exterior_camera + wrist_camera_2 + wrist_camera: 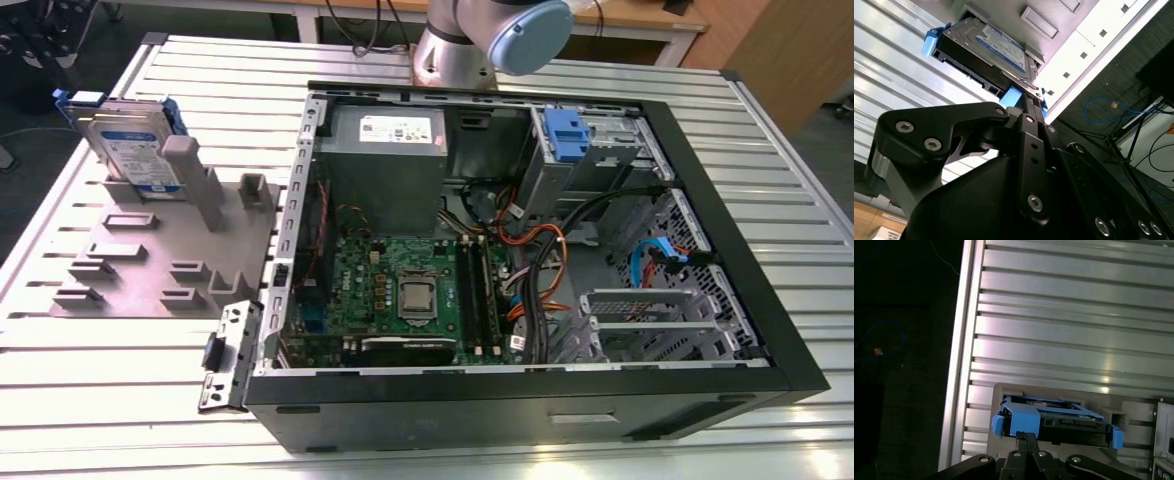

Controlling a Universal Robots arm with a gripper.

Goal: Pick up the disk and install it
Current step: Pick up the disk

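Note:
The disk is a silver-grey drive with a white-and-blue label in a bright blue bracket. It stands on edge in a slot of the grey holder, at the exterior view's left. Both wrist views look at its end: the disk and its blue bracket lie just beyond my gripper's tips. My gripper is shut, its thin black fingers pressed together with nothing between them. It lines up with the near blue corner of the bracket. In the exterior view nothing touches the disk.
An open computer case lies on the ribbed aluminium table, with a motherboard, cables and a drive bay with a blue tab inside. The arm's base stands behind the case. The table edge runs close to the holder.

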